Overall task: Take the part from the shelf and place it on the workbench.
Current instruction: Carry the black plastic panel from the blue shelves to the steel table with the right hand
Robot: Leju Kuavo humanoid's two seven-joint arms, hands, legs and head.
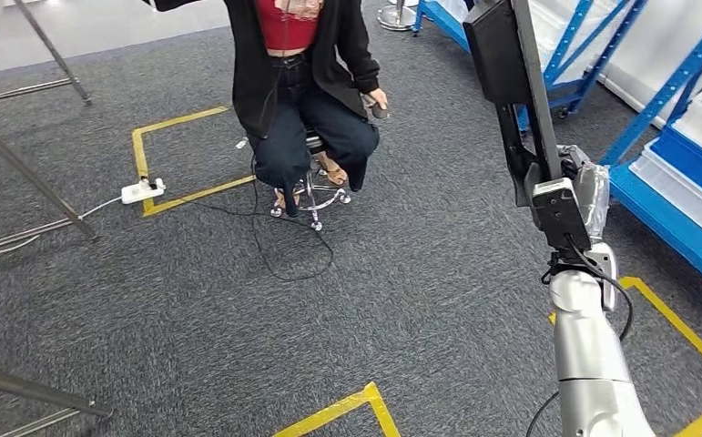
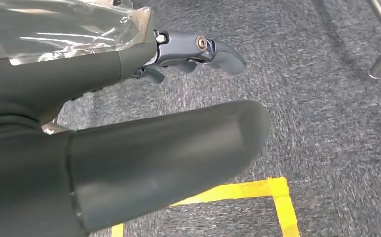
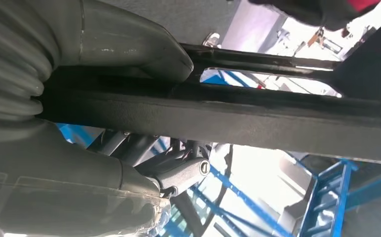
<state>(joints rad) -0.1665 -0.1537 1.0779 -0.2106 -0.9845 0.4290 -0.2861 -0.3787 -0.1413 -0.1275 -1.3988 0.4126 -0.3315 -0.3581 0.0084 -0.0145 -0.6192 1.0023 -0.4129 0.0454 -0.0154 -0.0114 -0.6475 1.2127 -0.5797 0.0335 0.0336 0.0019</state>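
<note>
A long black part stands nearly upright at the right of the head view, and my right hand grips its lower end with the silver arm raised below it. In the right wrist view the same black part runs across the picture, clamped between the thick thumb and the darker fingers. My left hand hangs over the grey carpet with its thumb and fingers apart and nothing between them.
A person in dark clothes sits on a wheeled stool ahead. Blue shelving with white trays lines the right. A metal-legged table stands at the left. Yellow floor tape, a power strip and cables lie on the carpet.
</note>
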